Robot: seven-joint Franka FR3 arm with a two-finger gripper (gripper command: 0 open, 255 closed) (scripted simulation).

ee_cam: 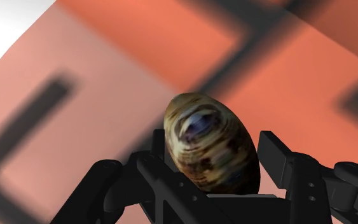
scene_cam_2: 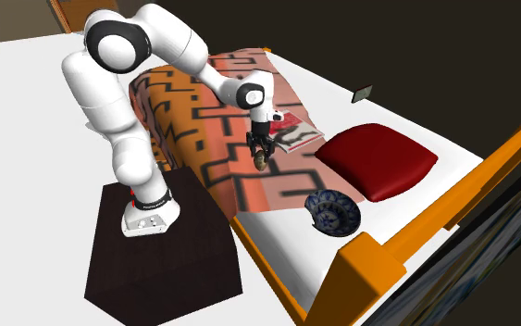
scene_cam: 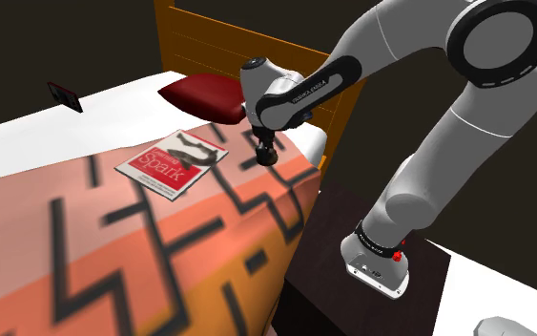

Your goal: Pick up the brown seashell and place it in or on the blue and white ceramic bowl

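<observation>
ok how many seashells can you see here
1. The brown seashell is clasped in the gripper, over the orange patterned blanket and near the magazine. Another could be hidden behind the arm.

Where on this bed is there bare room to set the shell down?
Bare: patterned blanket from magazine toward the stand; white sheet between stand and bowl. Crowded: around magazine, red pillow and bowl. The seashell hangs clasped over the blanket.

Brown seashell [ee_cam: 210,147] clasped aloft; blue-white bowl [scene_cam_2: 333,214] apart
</observation>
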